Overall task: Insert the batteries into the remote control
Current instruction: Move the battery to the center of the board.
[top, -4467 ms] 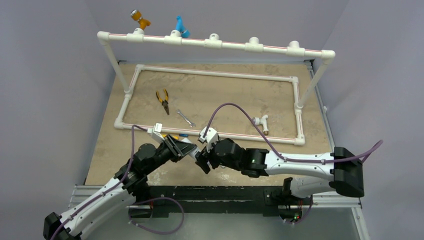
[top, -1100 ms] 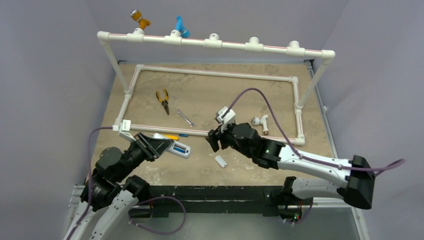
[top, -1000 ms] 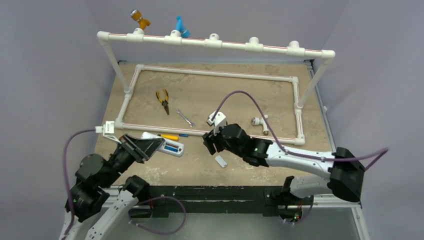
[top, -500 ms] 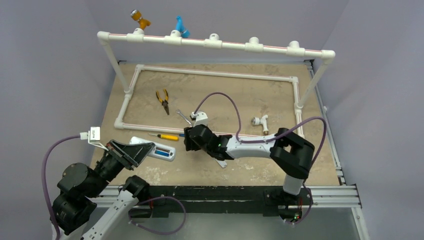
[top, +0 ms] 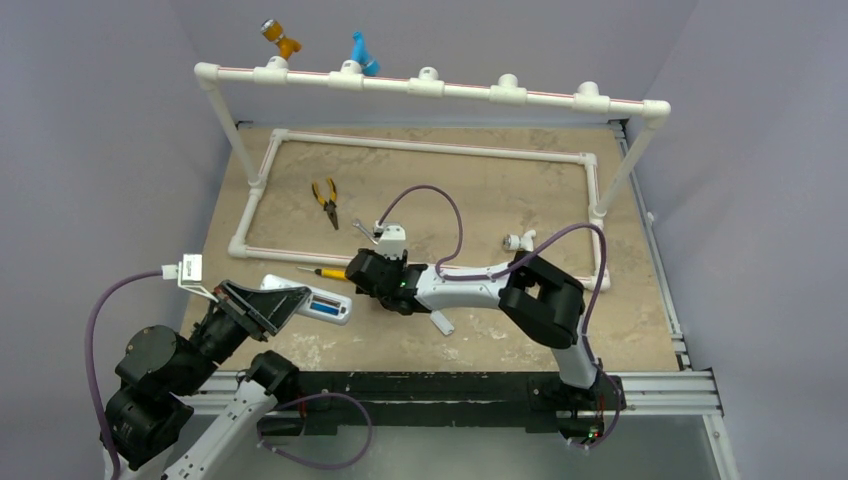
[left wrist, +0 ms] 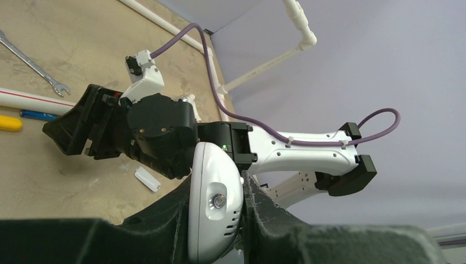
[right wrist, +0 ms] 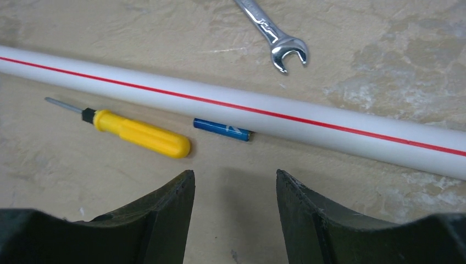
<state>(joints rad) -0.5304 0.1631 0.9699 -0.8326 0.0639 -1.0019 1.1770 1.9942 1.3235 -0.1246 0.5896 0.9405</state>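
The white remote control is clamped end-on in my left gripper, held above the table at the front left; a blue patch shows on its upper face. In the left wrist view its rounded white end sits between the shut fingers. One small blue battery lies against the near white pipe, just right of the yellow-handled screwdriver. My right gripper is open and empty, low over the table just short of that battery. In the top view the right gripper hides the battery. A second battery is already in the remote's open compartment.
A small white battery cover lies on the table under the right forearm. A wrench and yellow pliers lie inside the pipe frame. A white pipe fitting sits at the right.
My right arm has swung left and down to the screwdriver and battery by the near pipe. My left gripper drew back left with the remote, then held still.
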